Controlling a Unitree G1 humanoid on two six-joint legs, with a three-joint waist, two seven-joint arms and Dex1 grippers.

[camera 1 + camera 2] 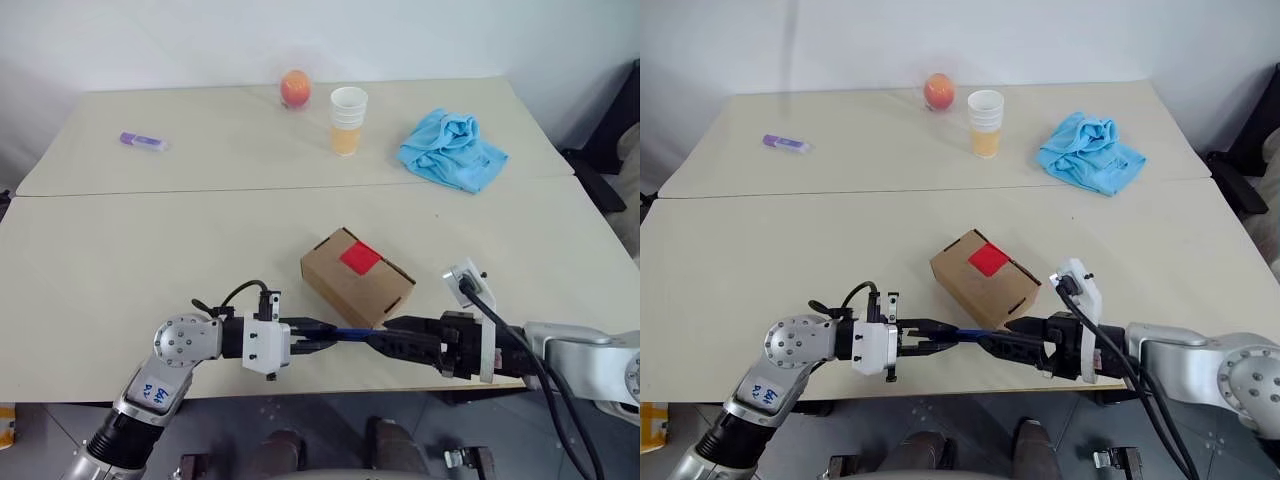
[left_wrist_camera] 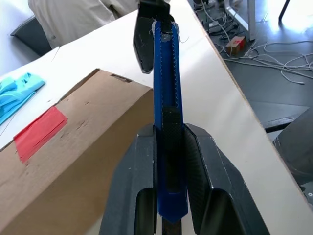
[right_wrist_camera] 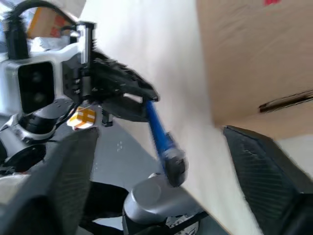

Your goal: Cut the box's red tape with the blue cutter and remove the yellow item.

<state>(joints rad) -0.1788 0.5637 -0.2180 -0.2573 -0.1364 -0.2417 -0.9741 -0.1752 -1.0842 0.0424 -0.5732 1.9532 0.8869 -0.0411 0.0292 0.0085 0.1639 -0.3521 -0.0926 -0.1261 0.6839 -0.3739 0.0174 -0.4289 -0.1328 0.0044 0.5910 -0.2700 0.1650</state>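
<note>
My left tool [image 1: 322, 336] is clamped on the blue cutter [image 1: 350, 335], whose body runs level from its fingers toward my right tool [image 1: 385, 334]. In the left wrist view the cutter [image 2: 166, 98] lies squeezed between both black fingers [image 2: 134, 186], its far end between the open fingers of the right tool. My right tool stands wide: in the right wrist view its two fingers [image 3: 264, 161] spread far apart, with the cutter [image 3: 159, 132] in the gap between them, touching neither there.

Both tools meet above the near edge of the tabletop [image 1: 120, 280]. Just behind them sits the box [image 1: 357, 277], closed, set at an angle, with the red tape [image 1: 360, 257] on its lid toward the far side. The yellow item cannot be seen; the lid is shut.

Farther back stand a stack of paper cups [image 1: 348, 120], an orange-red fruit [image 1: 295, 88], a crumpled blue cloth [image 1: 452, 150] to the right, and a purple stick [image 1: 143, 141] to the left.
</note>
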